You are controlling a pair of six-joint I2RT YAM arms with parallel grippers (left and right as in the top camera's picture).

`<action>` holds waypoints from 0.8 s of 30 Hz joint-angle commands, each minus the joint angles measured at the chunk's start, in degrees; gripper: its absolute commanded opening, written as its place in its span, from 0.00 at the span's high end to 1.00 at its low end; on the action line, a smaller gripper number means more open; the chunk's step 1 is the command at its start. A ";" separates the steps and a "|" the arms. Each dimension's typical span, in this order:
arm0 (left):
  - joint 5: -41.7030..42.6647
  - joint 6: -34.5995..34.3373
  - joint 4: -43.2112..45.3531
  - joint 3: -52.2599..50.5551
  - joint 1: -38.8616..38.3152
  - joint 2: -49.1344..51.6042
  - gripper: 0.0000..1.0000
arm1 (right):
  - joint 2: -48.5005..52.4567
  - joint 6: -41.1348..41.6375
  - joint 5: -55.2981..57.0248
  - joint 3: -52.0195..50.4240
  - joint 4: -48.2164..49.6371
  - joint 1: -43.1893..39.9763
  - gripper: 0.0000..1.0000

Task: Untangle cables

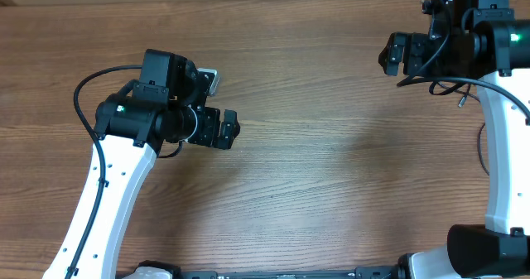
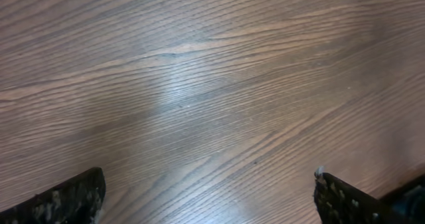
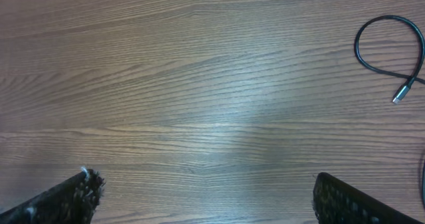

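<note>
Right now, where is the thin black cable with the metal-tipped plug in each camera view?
Overhead: the cable lies at the far right, beside the right arm, which partly hides it.
Left wrist: not in it.
Right wrist: the cable loops in the upper right corner, plug end lowest.
Shared landmark: the wood-grain table, in all three views.

Wood-grain table [image 1: 331, 171] w/ soft glare

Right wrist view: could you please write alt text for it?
A thin black cable lies in a loose loop at the upper right of a wooden table, its metal-tipped plug free. The right claw stands open, holding nothing.
</note>
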 commanded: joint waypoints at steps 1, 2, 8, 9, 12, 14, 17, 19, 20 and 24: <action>-4.04 1.53 1.86 0.31 -0.02 -0.39 0.00 | -0.07 0.20 -0.11 0.20 0.28 0.17 0.00; -4.57 1.53 3.08 0.17 -0.02 -0.59 0.01 | -0.07 0.20 -0.11 0.20 0.28 0.17 0.00; -4.11 1.49 21.24 -7.10 -0.02 -7.04 0.01 | -0.07 0.20 -0.11 0.20 0.28 0.17 0.00; -3.50 1.49 28.26 -11.47 -0.02 -10.40 0.01 | -0.07 0.20 -0.11 0.20 0.28 0.17 0.00; -3.32 1.27 42.47 -21.18 -0.02 -17.66 0.00 | -0.07 0.20 -0.11 0.20 0.28 0.17 0.00; -3.34 1.29 51.30 -27.74 0.00 -22.60 0.01 | -0.07 0.20 -0.11 0.20 0.28 0.17 0.00; -4.00 1.31 64.81 -38.42 0.04 -30.86 0.01 | -0.07 0.20 -0.11 0.20 0.28 0.17 0.00; -5.20 1.29 72.46 -44.96 0.04 -36.26 0.00 | -0.07 0.20 -0.11 0.20 0.28 0.17 0.00; -5.55 1.33 75.65 -47.78 0.07 -38.66 0.00 | -0.07 0.20 -0.11 0.20 0.28 0.17 0.00; -7.13 1.31 87.54 -59.65 0.76 -49.07 0.00 | -0.07 0.20 -0.11 0.20 0.28 0.17 0.00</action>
